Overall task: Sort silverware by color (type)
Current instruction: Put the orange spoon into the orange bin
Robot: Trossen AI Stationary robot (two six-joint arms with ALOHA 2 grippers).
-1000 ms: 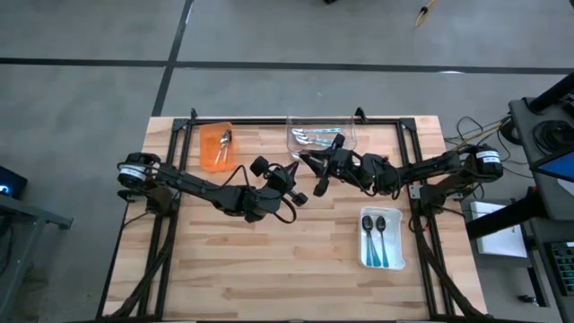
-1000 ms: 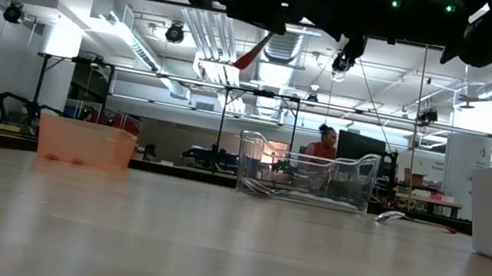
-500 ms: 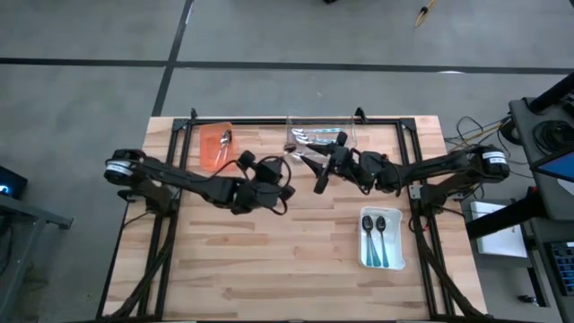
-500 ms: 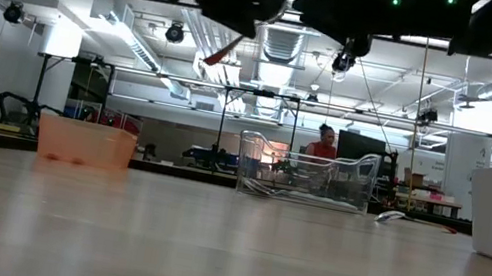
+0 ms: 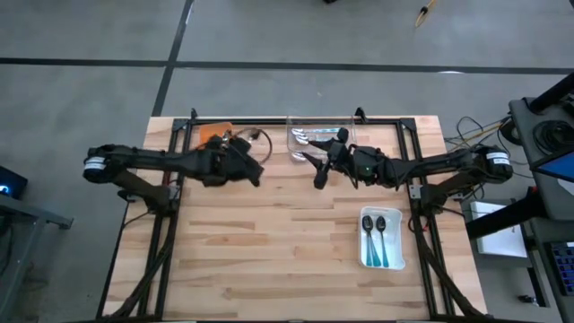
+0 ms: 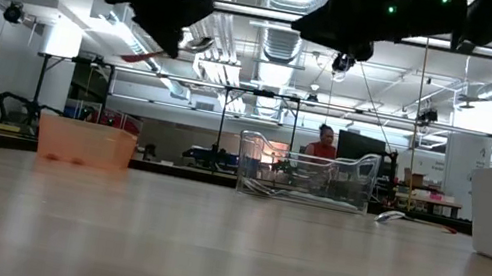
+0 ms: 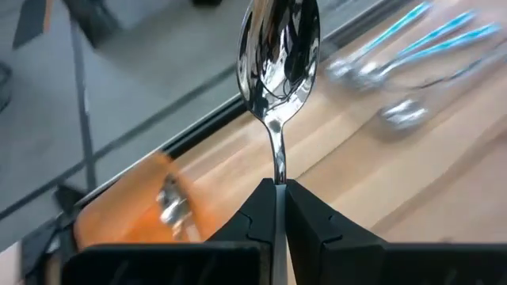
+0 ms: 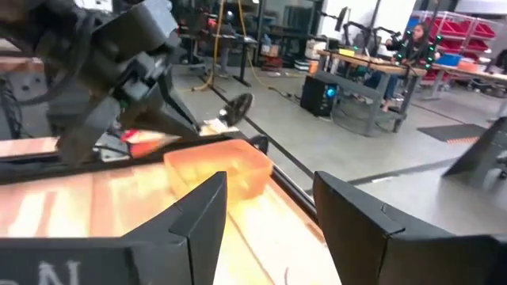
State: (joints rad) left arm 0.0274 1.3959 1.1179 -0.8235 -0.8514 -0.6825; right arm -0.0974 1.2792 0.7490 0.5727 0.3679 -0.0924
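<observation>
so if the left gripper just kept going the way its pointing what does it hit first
Most likely the table's far edge, to the right of the orange tray. The left gripper, shut on a spoon, points toward that edge, so the spoon's bowl would arrive before the fingers. How high it rides over the edge is unclear, so it might pass over it.

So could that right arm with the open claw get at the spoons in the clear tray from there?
Probably yes: the right gripper hangs open just beside the clear tray, nothing between it and the spoons.

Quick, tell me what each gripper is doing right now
Left gripper: shut on a spoon, near the orange tray.
Right gripper: open, empty.
</observation>
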